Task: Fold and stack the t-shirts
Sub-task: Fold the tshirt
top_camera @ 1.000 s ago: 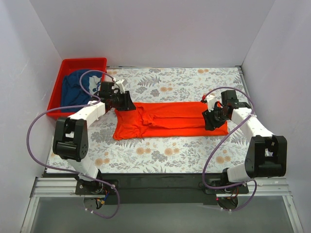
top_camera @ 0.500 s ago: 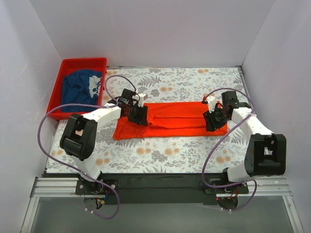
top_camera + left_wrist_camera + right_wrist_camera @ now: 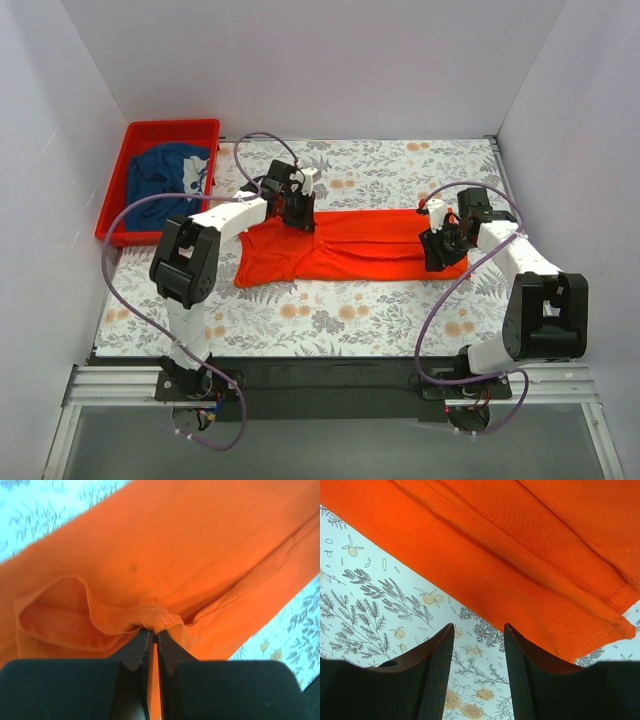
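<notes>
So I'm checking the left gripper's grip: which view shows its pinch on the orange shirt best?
Left wrist: the left gripper is shut on a bunched fold of the orange shirt. Top external shows only where it grips; right wrist misses it.

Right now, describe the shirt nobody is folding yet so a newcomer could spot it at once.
Find the floral table, then the red bin at its far left corner. The blue t-shirt lies crumpled inside it. Unlike the orange t-shirt stretched across the table's middle, it is dark and carries a small pale print.
</notes>
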You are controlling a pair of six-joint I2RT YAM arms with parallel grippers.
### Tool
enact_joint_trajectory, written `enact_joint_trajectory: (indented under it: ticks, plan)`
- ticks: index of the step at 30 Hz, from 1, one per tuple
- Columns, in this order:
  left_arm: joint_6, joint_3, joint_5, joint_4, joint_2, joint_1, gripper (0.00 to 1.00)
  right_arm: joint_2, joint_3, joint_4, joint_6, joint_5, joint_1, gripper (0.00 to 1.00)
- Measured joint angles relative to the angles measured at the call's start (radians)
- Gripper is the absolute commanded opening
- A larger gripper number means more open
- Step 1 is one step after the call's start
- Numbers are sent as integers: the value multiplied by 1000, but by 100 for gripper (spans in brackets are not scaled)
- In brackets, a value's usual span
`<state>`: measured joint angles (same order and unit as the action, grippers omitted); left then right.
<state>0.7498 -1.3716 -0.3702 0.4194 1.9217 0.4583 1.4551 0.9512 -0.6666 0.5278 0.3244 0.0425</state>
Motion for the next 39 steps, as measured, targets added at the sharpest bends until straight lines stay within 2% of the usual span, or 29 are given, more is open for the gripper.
enact_joint_trajectory:
  ticks: [1, 2, 3, 4, 6, 7, 11, 15, 17, 21, 25, 29, 33, 36, 39]
  plan:
    - [2, -27, -3, -6, 25, 2, 1, 1, 0, -1, 0, 0, -1, 50]
    - [6, -41, -3, -10, 42, 2, 8, 2, 0, -1, 0, 0, -2, 50]
    - [8, -53, -3, -14, 62, 3, 15, 3, 0, -2, 0, 0, -2, 51]
    - [13, -61, -2, -17, 80, 3, 27, 4, 0, -2, 0, 0, -3, 51]
    - [24, -68, 4, -21, 105, 4, 37, 5, 0, -6, 0, 0, -3, 50]
    - [28, -67, 9, -19, 113, 4, 47, 5, 0, -8, 1, -1, -3, 50]
    - [35, -37, 38, -29, 93, 4, 49, 10, 0, -8, 17, -6, -3, 42]
    - [27, 74, 75, -33, -23, 4, 52, 59, 1, 12, 27, -14, -3, 36]
    - [14, 128, 93, -22, -101, 4, 56, 101, 4, 28, 27, -20, -3, 35]
    - [-18, 222, 109, 10, -259, -2, 56, 207, 45, 52, 28, -42, -3, 34]
    - [-51, 299, 122, 54, -330, -14, 56, 282, 130, 61, 29, -57, -3, 32]
    - [-76, 370, 150, 105, -315, -30, 53, 310, 188, 84, 35, -71, -3, 32]
    - [-96, 389, 173, 137, -251, -52, 52, 314, 162, 98, 59, -93, -3, 31]
    - [-111, 346, 177, 152, -212, -76, 51, 283, 108, 130, 83, -98, -2, 30]
    - [-135, 232, 173, 177, -118, -116, 51, 225, 33, 175, 98, -99, 8, 30]
